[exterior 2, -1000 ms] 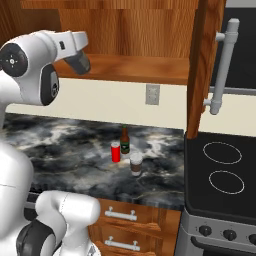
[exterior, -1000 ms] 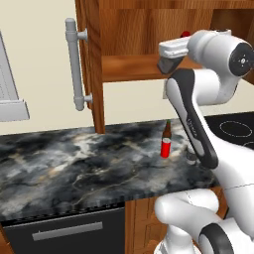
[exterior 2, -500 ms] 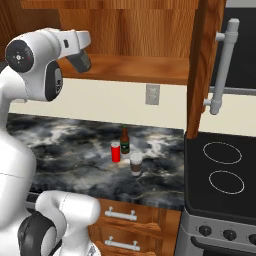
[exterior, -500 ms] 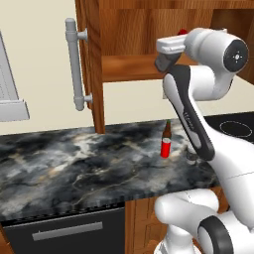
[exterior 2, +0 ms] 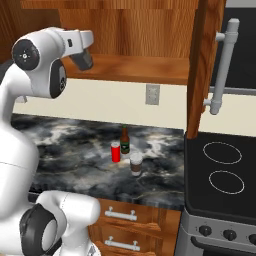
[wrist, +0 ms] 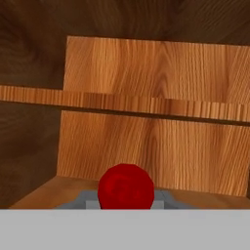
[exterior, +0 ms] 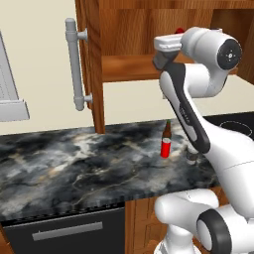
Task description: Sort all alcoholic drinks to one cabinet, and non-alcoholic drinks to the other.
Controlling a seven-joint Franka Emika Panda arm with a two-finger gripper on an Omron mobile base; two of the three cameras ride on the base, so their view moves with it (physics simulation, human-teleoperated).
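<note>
Grey bottle [wrist: 126, 187] in end effector, carried further into cabinet [exterior: 130, 68]

Left base view sits behind the arm, looking forward and down across the dark marbled countertop [exterior: 74, 163] to the open reddish-brown wooden wall cabinet [exterior: 134, 64]. Right base view takes the same counter and cabinet from the other side (stove off to its right). Both share the small red can [exterior: 165, 148] and slim brown beer bottle [exterior 2: 125, 140]. Hand view looks close into the cabinet, red cap [wrist: 126, 188] right at its bottom edge.
</note>
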